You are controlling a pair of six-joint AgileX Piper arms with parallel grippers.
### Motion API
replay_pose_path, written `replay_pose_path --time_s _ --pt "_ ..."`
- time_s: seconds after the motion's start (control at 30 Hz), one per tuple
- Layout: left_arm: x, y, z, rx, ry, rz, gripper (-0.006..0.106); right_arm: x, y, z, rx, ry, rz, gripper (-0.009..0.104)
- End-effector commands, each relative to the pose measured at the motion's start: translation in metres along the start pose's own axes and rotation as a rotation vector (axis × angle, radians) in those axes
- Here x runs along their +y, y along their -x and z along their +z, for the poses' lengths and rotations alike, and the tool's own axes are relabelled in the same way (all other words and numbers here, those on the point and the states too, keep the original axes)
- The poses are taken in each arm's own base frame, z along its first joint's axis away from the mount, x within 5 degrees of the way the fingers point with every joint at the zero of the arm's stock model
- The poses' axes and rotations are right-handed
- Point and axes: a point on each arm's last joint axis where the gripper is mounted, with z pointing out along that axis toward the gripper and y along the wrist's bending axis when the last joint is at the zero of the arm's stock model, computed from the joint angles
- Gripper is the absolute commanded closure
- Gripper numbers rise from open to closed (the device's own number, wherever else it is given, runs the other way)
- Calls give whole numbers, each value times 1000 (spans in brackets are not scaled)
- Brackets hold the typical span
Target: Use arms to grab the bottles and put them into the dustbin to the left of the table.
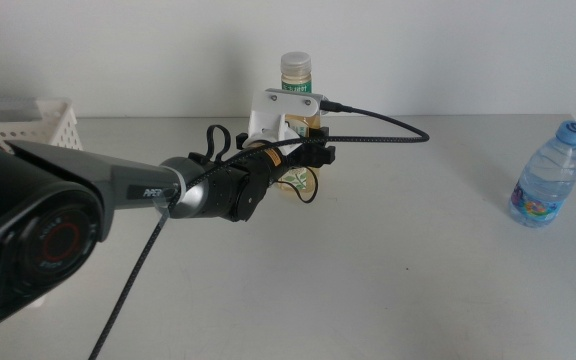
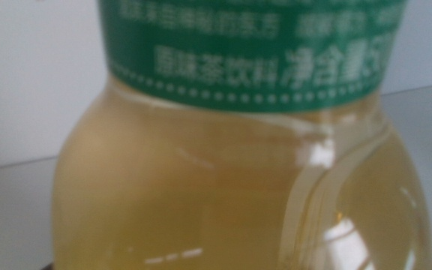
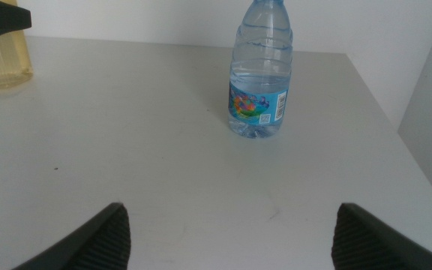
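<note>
On my feed the light-grey table (image 1: pixel 388 270) ran to a white wall. The left gripper (image 1: pixel 303 160) was at the upright tea bottle (image 2: pixel 238 187); I couldn't tell its grip. The right gripper (image 3: pixel 231 232) waited spread, facing the standing water bottle (image 3: pixel 259 71). The white basket (image 1: pixel 23 120) sat far left.

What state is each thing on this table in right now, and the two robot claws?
Tea bottle: upright, capped, left claw around it.
Water bottle: upright, capped, standing alone.
Basket: at the table's left edge, contents hidden.
Right claw: open, holding nothing, facing the water bottle.
</note>
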Motion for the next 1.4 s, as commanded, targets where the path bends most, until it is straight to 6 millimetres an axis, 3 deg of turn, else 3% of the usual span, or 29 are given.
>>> replay_pose_path --time_s 0.0,0.27,0.43,0.7,0.9,1.07,1.2,1.37 --pt "-13 70 -25 -149 -28 -25 102 -1 10 -3 -101 -15 -14 17" --pt "-12 138 -91 7 0 47 102 -1 10 -3 -101 -15 -14 17" --pt "6 175 -134 117 58 11 102 -1 10 -3 -101 -15 -14 17" --pt "70 213 -182 452 233 -46 102 -1 10 -3 -101 -15 -14 17" --pt "113 249 -225 578 320 -5 102 -1 10 -3 -101 -15 -14 17" --pt "157 256 -256 624 438 -79 102 -1 10 -3 -101 -15 -14 17" --pt "197 242 -277 727 522 -181 102 -1 10 -3 -101 -15 -14 17" --pt "227 220 -275 836 546 -257 102 -1 10 -3 -101 -15 -14 17"
